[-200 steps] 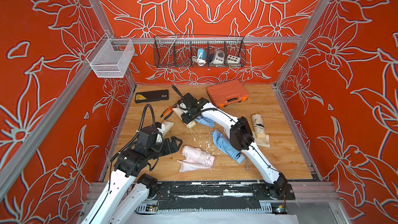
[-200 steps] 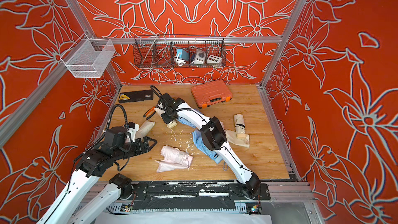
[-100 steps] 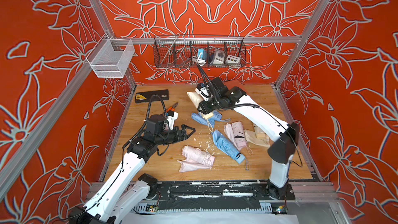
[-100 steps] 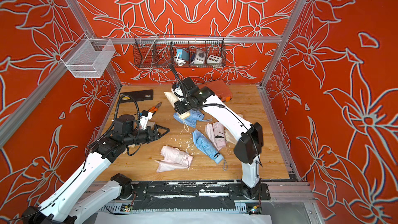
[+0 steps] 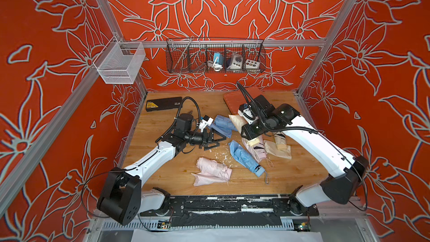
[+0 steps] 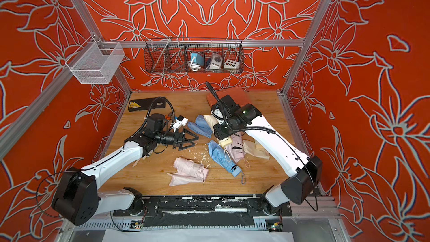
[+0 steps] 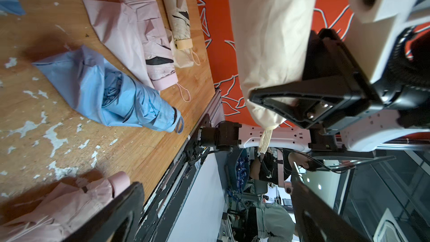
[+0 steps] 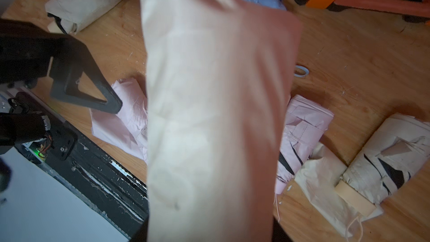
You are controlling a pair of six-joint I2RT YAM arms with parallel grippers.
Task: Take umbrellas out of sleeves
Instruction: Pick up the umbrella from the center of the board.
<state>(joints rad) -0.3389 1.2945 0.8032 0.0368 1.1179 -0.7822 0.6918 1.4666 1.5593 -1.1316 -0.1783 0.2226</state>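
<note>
My right gripper [image 5: 247, 129] is shut on a cream sleeve [image 8: 209, 112], full and tube-shaped, and holds it above the table; the sleeve [image 7: 272, 43] hides that gripper's fingertips in the right wrist view. To its left my left gripper [image 5: 221, 141] stands wide open and empty, apart from the sleeve, its fingers [image 7: 130, 206] spread. On the wood lie a blue umbrella [image 5: 244, 157] half in its sleeve, a pink umbrella [image 5: 214, 168] on a limp pink sleeve [image 5: 204, 179], another pink umbrella [image 5: 254, 150], a cream umbrella [image 5: 280, 142] and a blue bundle [image 5: 222, 123].
An orange case [image 5: 235, 96] lies at the back, partly behind the right arm, and a black box [image 5: 164, 103] at the back left. Orange-handled pliers [image 6: 168, 115] peek out behind the left wrist. A wire basket [image 5: 215, 57] and a white mesh basket [image 5: 119, 62] hang on the walls.
The right gripper has carried the cream sleeve rightward and higher up. The left gripper has moved right toward it and opened a little wider.
</note>
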